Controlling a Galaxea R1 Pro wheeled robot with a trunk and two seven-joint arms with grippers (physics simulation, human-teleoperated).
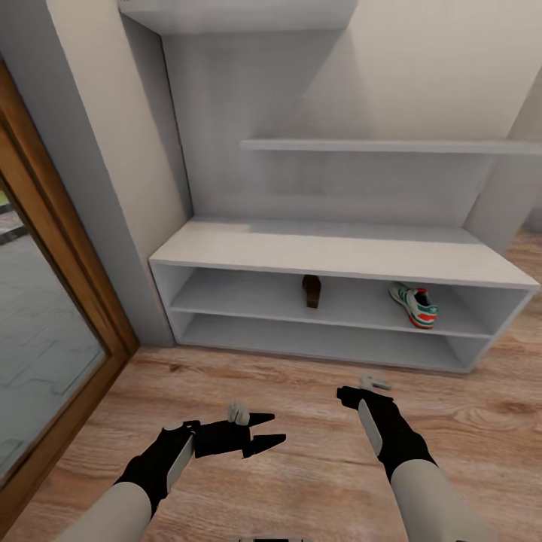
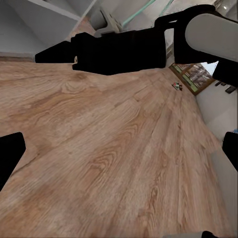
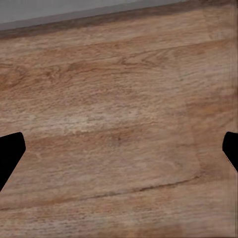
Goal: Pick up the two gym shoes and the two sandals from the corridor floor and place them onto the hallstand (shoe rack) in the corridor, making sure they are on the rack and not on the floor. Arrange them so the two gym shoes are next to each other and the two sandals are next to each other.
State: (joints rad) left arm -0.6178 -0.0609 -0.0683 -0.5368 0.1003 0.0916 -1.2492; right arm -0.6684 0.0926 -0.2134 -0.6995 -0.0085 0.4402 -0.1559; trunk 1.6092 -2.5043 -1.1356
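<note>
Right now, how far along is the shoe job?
Partly done. One gym shoe and one brown sandal sit on the hallstand's upper open shelf, well apart from each other. Nothing is in hand: the left gripper and right gripper are open over the corridor floor. Their mates remain to be racked beside them.

Pale hallstand (image 1: pixel 331 256) on wood-grain floor (image 1: pixel 301 444); upper shelf compartment with brown sandal (image 1: pixel 312 290) and gym shoe (image 1: pixel 415 304), well apart.

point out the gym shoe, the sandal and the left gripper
gym shoe (image 1: pixel 415 304): head view, on its white side with green stripes, upper shelf compartment.
sandal (image 1: pixel 312 290): head view, on the brown strap, same compartment, further left.
left gripper (image 1: pixel 268 430): head view, midway between its two black fingertips, above the floor.
</note>
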